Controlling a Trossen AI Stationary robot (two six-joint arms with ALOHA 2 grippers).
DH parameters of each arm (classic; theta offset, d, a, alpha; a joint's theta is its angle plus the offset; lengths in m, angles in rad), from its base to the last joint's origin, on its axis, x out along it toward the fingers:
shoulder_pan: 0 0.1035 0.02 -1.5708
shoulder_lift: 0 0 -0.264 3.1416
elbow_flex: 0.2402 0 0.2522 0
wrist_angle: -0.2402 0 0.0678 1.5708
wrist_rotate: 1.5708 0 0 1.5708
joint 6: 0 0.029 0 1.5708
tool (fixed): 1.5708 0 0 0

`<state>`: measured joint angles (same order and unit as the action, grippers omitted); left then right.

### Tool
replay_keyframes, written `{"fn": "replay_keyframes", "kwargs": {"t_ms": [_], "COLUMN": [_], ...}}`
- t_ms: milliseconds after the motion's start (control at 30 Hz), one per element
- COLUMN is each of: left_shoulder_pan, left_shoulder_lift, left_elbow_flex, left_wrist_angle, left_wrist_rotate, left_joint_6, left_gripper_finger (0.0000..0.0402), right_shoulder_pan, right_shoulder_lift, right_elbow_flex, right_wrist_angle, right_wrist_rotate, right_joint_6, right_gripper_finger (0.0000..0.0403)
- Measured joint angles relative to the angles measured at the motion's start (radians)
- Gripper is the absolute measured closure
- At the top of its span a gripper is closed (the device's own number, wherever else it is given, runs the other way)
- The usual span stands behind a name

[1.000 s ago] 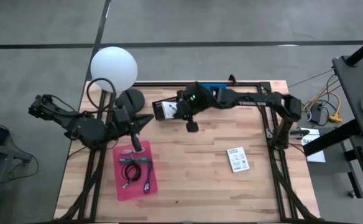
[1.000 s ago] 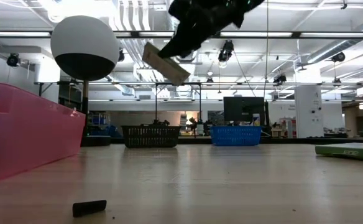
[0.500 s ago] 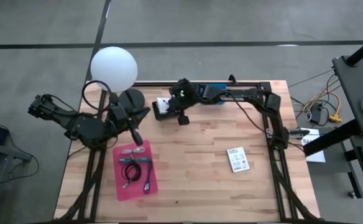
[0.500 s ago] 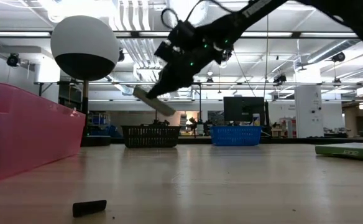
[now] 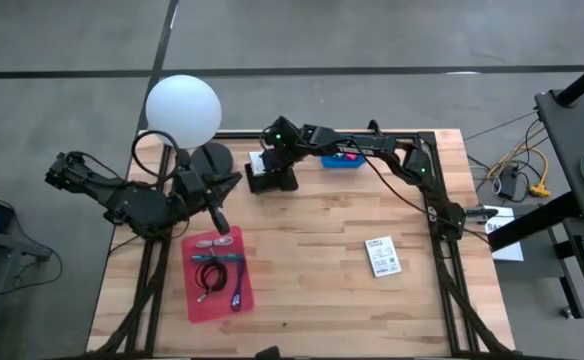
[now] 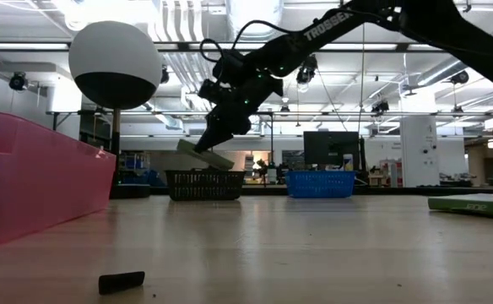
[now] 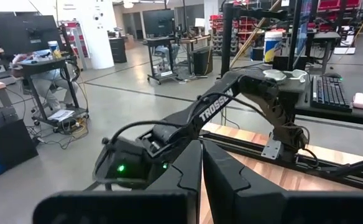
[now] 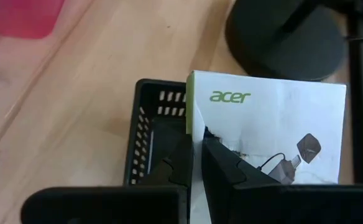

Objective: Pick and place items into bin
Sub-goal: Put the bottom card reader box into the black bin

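Here the right end effector (image 8: 197,152), clamped on a white Acer packet (image 8: 275,134), hangs over a black basket (image 8: 153,140).

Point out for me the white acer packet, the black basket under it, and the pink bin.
white acer packet (image 8: 275,124): right wrist view, on its printed white face.
black basket (image 8: 145,134): right wrist view, on its slotted side wall.
pink bin (image 5: 194,290): high view, on its rim along the edge.
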<state>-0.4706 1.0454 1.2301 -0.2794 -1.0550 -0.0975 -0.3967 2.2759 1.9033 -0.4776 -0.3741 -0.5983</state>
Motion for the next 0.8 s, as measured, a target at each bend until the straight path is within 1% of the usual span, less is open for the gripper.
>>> {"fn": "replay_keyframes", "kwargs": {"t_ms": [133, 267, 400, 700, 800], "left_shoulder_pan": [0.0, 0.0, 0.0, 0.0, 0.0], "left_shoulder_lift": [0.0, 0.0, 0.0, 0.0, 0.0], "left_elbow_flex": [0.0, 0.0, 0.0, 0.0, 0.0], "left_wrist_angle": [0.0, 0.0, 0.0, 0.0, 0.0], "left_wrist_rotate": [0.0, 0.001, 0.001, 0.001, 0.001], "left_joint_6": [0.0, 0.0, 0.0, 0.0, 0.0], "left_gripper_finger": [0.0402, 0.0402, 0.0402, 0.0402, 0.0402], "right_shoulder_pan": [0.004, 0.003, 0.003, 0.016, 0.026], "right_shoulder_lift": [0.038, 0.044, 0.044, 0.041, 0.038], "right_elbow_flex": [0.061, 0.062, 0.061, 0.069, 0.069], "right_wrist_angle": [-0.067, -0.087, -0.131, -0.161, -0.181], "right_wrist_rotate": [0.007, 0.014, 0.06, 0.063, 0.063], "right_joint_6": [-0.01, -0.019, -0.06, -0.06, -0.088], "right_gripper_finger": [0.0392, 0.0392, 0.0392, 0.0392, 0.0392]}}
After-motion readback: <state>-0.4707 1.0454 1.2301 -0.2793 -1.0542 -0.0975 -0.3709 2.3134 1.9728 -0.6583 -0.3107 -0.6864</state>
